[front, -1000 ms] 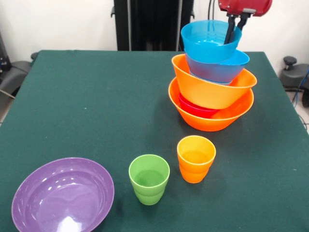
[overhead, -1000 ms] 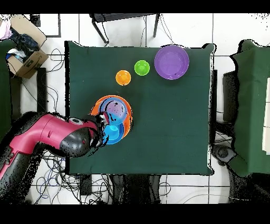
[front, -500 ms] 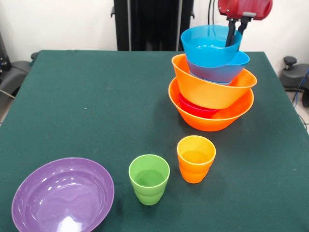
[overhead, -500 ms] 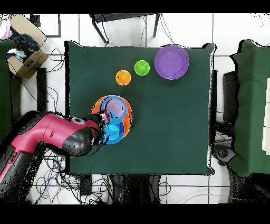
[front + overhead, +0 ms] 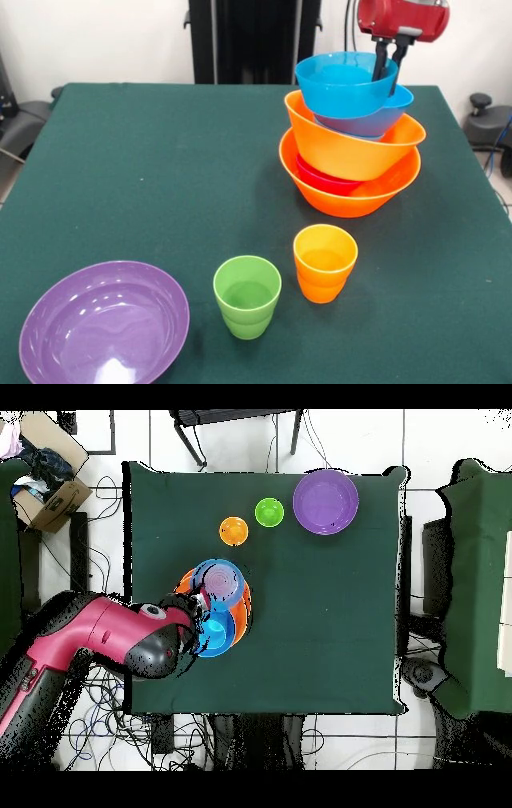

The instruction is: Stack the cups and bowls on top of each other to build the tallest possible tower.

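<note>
The tower (image 5: 350, 168) stands at the right back: a large orange bowl as base, a small red bowl (image 5: 324, 181), a second orange bowl (image 5: 344, 148) and two blue bowls (image 5: 372, 118). My gripper (image 5: 387, 64) is shut on the rim of the top blue bowl (image 5: 340, 84), held slightly above the pile. An orange cup (image 5: 324, 262), a green cup (image 5: 247, 296) and a purple bowl (image 5: 104, 324) stand apart at the front. In the overhead view the arm covers part of the tower (image 5: 222, 589). The blue cup is hidden.
The green table (image 5: 144, 176) ends close behind and to the right of the tower. The robot's black pedestal (image 5: 252, 40) stands behind the table. A cardboard box (image 5: 45, 489) sits on the floor off one corner.
My gripper has moved a little with the top blue bowl, which went from tilted to nearly level. The other bowls and cups have not moved.
</note>
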You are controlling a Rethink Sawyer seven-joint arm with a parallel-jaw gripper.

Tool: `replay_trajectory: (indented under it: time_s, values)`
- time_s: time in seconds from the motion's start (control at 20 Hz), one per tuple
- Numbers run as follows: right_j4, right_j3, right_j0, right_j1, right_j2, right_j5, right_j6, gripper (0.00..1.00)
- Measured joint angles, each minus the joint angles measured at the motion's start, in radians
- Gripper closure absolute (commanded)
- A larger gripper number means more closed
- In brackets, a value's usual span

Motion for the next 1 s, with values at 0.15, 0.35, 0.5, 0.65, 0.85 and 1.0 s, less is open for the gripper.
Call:
replay_trajectory:
  time_s: [0.15,0.35,0.5,0.65,0.85,1.0]
  values:
    - [-0.005,0.0,0.002,-0.001,0.0,0.0,0.0,1.0]
    - [-0.007,0.0,0.002,-0.001,0.0,0.0,0.0,1.0]
    - [-0.007,0.0,0.002,-0.001,0.0,0.0,0.0,1.0]
    - [-0.008,0.0,0.003,0.0,0.0,0.0,0.0,1.0]
    - [-0.028,0.0,0.008,-0.004,0.0,-0.002,0.0,1.0]
    - [-0.047,0.002,0.013,-0.008,0.0,-0.015,0.0,1.0]
